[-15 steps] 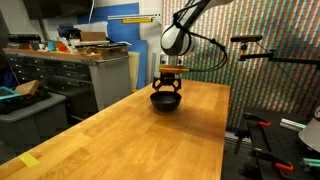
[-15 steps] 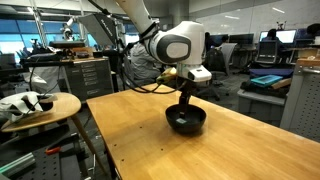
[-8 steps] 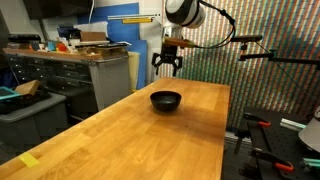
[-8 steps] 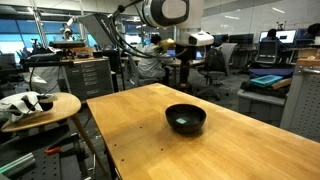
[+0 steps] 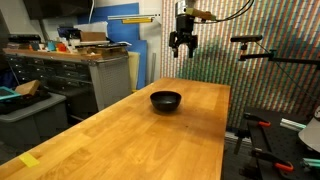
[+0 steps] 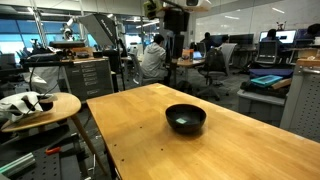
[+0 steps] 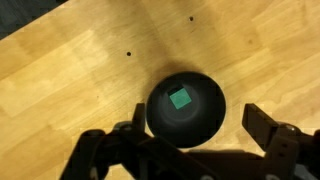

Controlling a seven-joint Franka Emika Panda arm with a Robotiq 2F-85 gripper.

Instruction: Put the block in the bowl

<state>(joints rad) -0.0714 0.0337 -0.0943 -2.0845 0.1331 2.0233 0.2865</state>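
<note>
The black bowl (image 5: 166, 100) stands on the wooden table (image 5: 150, 140), toward its far end; it also shows in an exterior view (image 6: 185, 119). In the wrist view the small green block (image 7: 180, 98) lies inside the bowl (image 7: 200, 125). My gripper (image 5: 184, 44) hangs high above the bowl, open and empty; it also shows in an exterior view (image 6: 172, 45). In the wrist view its fingers (image 7: 190, 128) frame the bowl from far above.
A cabinet with clutter (image 5: 85, 65) stands beside the table. A round side table (image 6: 40, 108) holds small items. A camera arm on a stand (image 5: 255, 50) reaches in past the table's far edge. Office chairs and desks fill the background.
My gripper has risen from just above the bowl to high over it. The block now lies in the bowl.
</note>
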